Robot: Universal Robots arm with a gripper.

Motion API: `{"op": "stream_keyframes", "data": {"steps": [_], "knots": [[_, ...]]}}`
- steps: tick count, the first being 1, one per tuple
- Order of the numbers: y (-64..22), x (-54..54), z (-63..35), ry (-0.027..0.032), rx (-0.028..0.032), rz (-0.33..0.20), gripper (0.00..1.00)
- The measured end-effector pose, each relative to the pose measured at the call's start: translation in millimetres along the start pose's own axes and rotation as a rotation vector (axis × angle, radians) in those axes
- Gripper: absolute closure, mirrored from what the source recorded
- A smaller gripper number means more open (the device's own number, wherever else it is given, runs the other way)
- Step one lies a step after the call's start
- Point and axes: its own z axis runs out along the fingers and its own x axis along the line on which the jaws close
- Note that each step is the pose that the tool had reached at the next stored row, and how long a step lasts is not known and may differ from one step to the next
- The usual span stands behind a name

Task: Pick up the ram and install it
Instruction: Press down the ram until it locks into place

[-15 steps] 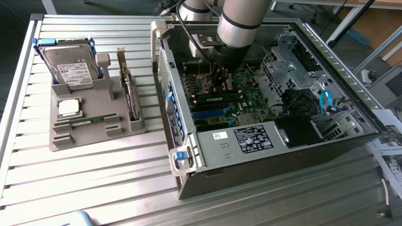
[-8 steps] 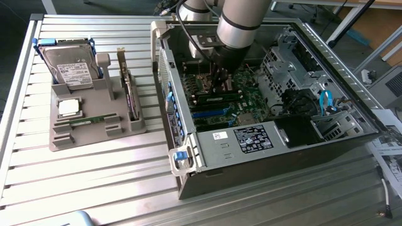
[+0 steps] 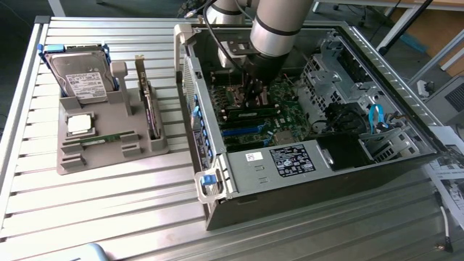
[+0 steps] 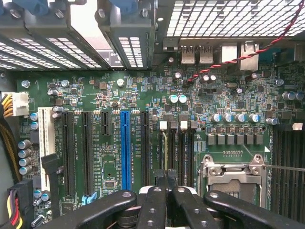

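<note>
Now shut claw (image 3: 250, 100) just above ram (image 3: 253, 115) on mobo.

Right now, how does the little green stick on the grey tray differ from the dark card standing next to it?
The ram is slim, green and sits low in the grey tray; the expansion card is dark, much larger and stands tall on edge. Both rest in that tray, outside the computer case.

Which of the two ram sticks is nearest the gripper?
The ram inside the computer case, just below the gripper; the other ram lies on the grey tray outside.
</note>
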Motion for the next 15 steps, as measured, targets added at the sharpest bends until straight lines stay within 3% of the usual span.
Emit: {"op": "stream_keyframes", "data": {"steps": [15], "knots": [[0.1, 0.2, 3.0, -0.0003, 0.0001, 0.000, 0.89]]}}
